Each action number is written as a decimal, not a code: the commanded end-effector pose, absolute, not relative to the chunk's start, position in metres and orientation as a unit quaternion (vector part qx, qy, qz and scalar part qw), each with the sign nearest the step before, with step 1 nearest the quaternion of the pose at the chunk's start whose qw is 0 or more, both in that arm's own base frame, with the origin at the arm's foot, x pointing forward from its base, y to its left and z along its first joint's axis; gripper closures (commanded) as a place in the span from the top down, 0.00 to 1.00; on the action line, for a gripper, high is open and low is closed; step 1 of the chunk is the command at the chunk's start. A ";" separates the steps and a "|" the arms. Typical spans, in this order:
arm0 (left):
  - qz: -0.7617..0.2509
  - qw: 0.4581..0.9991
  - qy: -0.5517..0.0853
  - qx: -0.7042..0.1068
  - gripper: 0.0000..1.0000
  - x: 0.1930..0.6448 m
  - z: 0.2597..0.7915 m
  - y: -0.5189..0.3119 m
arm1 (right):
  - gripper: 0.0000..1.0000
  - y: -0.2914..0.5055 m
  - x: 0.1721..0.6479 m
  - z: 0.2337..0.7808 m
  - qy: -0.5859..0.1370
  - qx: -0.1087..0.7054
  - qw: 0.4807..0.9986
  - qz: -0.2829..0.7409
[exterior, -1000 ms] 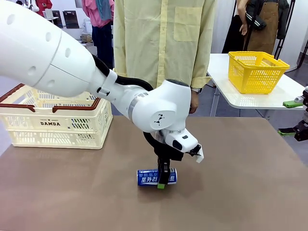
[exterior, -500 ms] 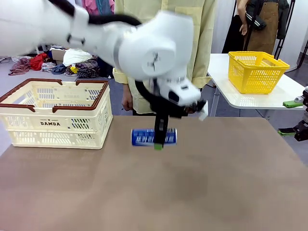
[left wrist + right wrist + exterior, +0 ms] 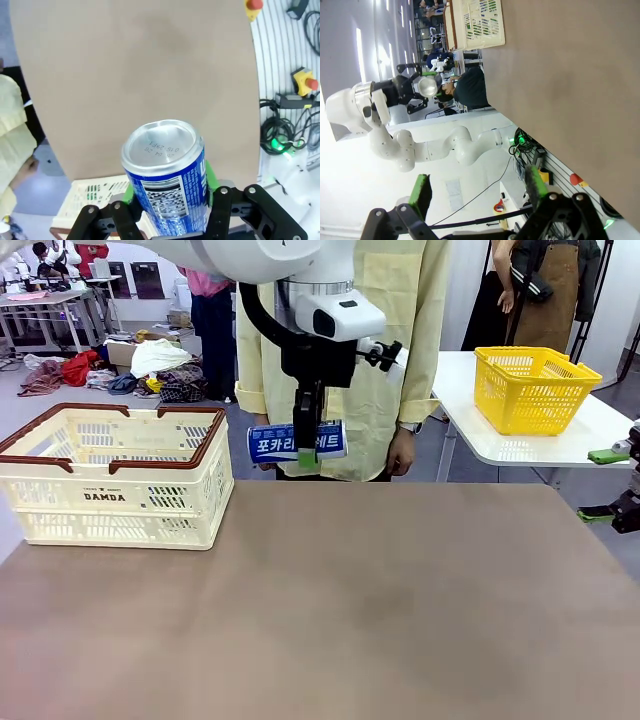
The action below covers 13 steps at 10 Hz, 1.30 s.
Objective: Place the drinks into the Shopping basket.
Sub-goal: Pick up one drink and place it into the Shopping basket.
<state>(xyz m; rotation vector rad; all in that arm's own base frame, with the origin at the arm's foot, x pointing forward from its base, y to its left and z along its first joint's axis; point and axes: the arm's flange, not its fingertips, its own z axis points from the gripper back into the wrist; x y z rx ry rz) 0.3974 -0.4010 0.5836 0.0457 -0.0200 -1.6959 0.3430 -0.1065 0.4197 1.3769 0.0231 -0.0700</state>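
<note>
My left gripper (image 3: pixel 305 454) is shut on the blue can (image 3: pixel 297 443), which has white Korean lettering. It holds the can on its side, high above the table's far middle. In the left wrist view the can (image 3: pixel 167 175) sits between the green pads with its silver end facing the camera. The cream Shopping basket (image 3: pixel 115 502) with its brown rim stands at the table's left, to the left of and below the can. My right gripper (image 3: pixel 608 485) rests open at the table's right edge, and in its own view it (image 3: pixel 477 190) holds nothing. The green can is out of view.
A person in a yellow shirt stands at the far edge behind the can, one hand (image 3: pixel 403 452) hanging low. A yellow mesh basket (image 3: pixel 535 388) sits on a white side table at the back right. The brown tabletop (image 3: pixel 350 600) is bare.
My left gripper has lifted the blue can off the table and carried it up and a little left, toward the basket. The right gripper has not moved.
</note>
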 end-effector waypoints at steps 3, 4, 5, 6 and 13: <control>-0.762 0.648 -0.011 0.025 0.00 0.383 0.585 -0.407 | 1.00 -0.109 0.342 0.423 0.016 0.632 0.775 -0.028; -0.762 0.648 -0.011 0.025 0.00 0.383 0.585 -0.407 | 1.00 -0.109 0.342 0.423 0.016 0.632 0.775 -0.028; -0.758 0.652 -0.006 0.018 0.00 0.391 0.579 -0.412 | 1.00 -0.109 0.342 0.423 0.016 0.632 0.775 -0.028; -0.733 0.681 0.010 0.006 0.00 0.414 0.588 -0.397 | 1.00 -0.109 0.342 0.423 0.016 0.632 0.775 -0.028; -0.228 0.959 -0.091 -0.142 0.00 0.518 0.616 -0.027 | 1.00 -0.109 0.342 0.423 0.016 0.632 0.775 -0.028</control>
